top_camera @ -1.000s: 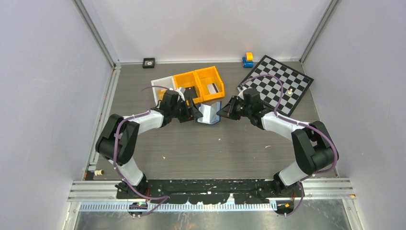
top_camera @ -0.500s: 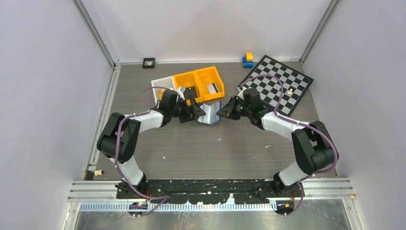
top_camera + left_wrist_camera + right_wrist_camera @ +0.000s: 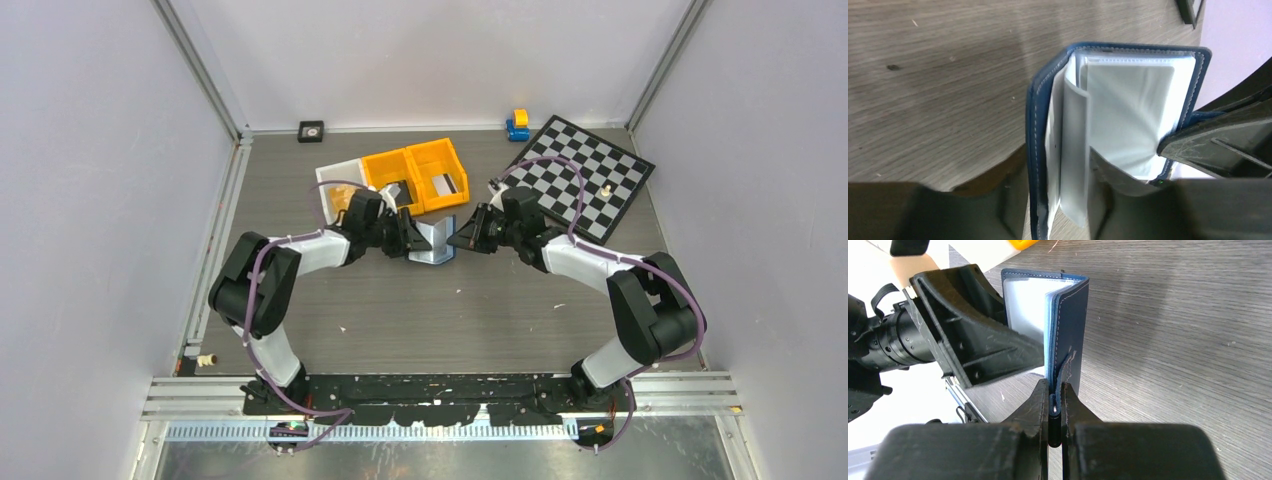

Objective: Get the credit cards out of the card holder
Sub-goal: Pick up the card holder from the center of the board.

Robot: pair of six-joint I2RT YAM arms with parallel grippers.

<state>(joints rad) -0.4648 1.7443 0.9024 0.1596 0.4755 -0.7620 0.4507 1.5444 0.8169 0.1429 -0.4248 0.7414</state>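
Observation:
The navy card holder [image 3: 435,243] stands open on edge at mid-table between both grippers. My right gripper [image 3: 1055,388] is shut on its snap tab and right cover [image 3: 1071,330]. In the left wrist view, my left gripper [image 3: 1060,167] straddles the left navy cover [image 3: 1034,140] and a few whitish plastic sleeves [image 3: 1075,150]. One finger [image 3: 1003,200] lies against the cover and the other finger [image 3: 1128,200] against a sleeve. The credit cards are hidden; only pale sleeves show.
Two orange bins [image 3: 415,172] and a white box [image 3: 336,183] sit just behind the holder. A checkerboard [image 3: 580,172] with a small piece on it lies at the back right. A blue-yellow toy [image 3: 517,124] and a small black square [image 3: 311,130] sit by the back wall.
My left gripper pushed further right into the open holder and its jaws closed in around the left cover and sleeves. The holder shifted slightly left and toward the front. The right grip held.

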